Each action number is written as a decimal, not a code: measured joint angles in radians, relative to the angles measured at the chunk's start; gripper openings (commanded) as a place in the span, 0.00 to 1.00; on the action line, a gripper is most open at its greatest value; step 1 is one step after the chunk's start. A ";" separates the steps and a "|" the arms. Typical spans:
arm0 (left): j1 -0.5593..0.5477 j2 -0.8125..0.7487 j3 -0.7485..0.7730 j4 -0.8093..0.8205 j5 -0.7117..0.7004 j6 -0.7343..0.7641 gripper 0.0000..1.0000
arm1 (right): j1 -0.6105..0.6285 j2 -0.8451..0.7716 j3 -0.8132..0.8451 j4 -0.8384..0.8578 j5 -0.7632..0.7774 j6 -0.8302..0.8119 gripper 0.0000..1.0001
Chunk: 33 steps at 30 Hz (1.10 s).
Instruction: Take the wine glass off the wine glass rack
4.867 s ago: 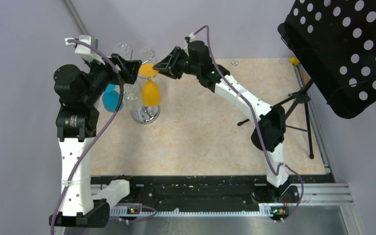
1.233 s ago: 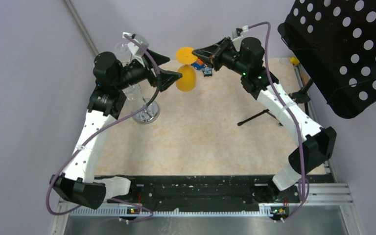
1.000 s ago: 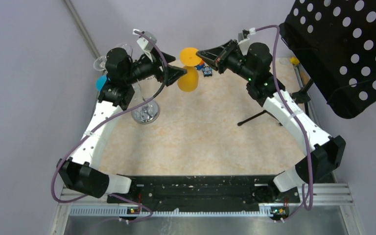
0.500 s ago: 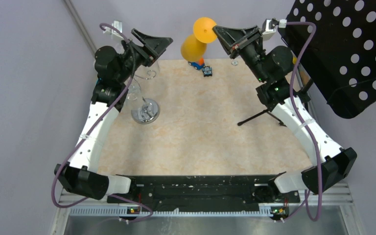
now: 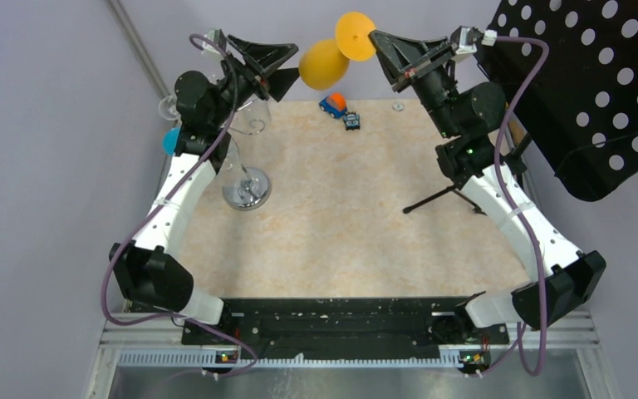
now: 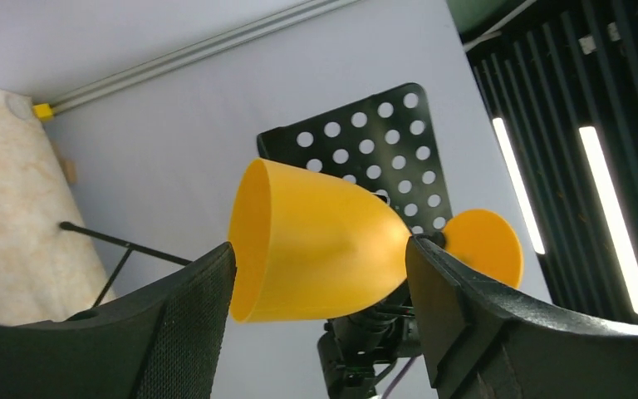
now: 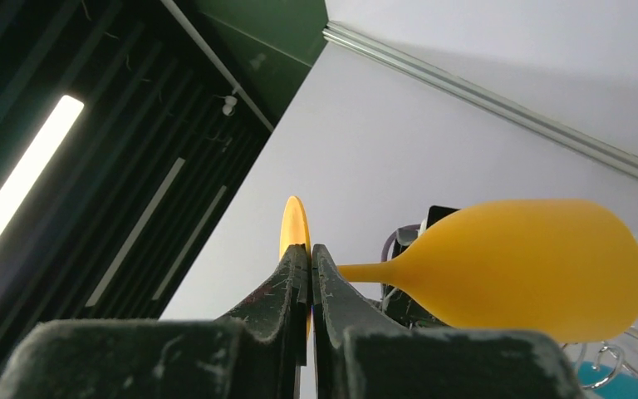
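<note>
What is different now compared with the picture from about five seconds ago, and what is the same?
The right gripper, shut on the foot of the orange wine glass, has lifted it off the wine glass rack, up and toward the back wall. The left gripper left the rack, stayed about as high and is open at the bowl. The rack's base stands where it was.
</note>
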 measured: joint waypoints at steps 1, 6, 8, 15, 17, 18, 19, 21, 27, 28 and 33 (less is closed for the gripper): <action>0.000 0.000 0.000 0.010 0.007 -0.012 0.76 | 0.000 0.000 0.000 0.005 0.000 0.004 0.00; -0.005 0.011 0.001 0.143 0.043 -0.123 0.46 | 0.000 0.000 0.000 0.038 -0.002 0.050 0.00; -0.004 0.034 0.008 0.214 0.062 -0.175 0.37 | 0.000 0.000 0.000 0.062 -0.003 0.068 0.00; 0.000 0.094 0.053 0.315 0.102 -0.260 0.18 | -0.007 0.000 -0.019 0.111 0.012 0.144 0.00; 0.008 0.094 0.071 0.337 0.101 -0.266 0.15 | -0.015 0.000 -0.038 0.130 0.020 0.170 0.00; 0.011 0.094 0.077 0.354 0.098 -0.275 0.15 | -0.017 0.000 -0.045 0.135 0.024 0.181 0.00; 0.014 0.094 0.081 0.372 0.097 -0.286 0.16 | -0.018 0.000 -0.052 0.144 0.026 0.193 0.00; 0.016 0.096 0.085 0.416 0.098 -0.314 0.16 | -0.018 0.000 -0.066 0.167 0.028 0.218 0.00; 0.016 0.112 0.098 0.504 0.111 -0.389 0.07 | -0.018 0.008 -0.109 0.206 0.034 0.280 0.00; 0.016 0.112 0.099 0.507 0.113 -0.394 0.00 | -0.018 0.011 -0.113 0.210 0.035 0.286 0.00; 0.018 0.106 0.130 0.478 0.130 -0.344 0.00 | -0.024 0.028 -0.150 0.215 0.069 0.296 0.32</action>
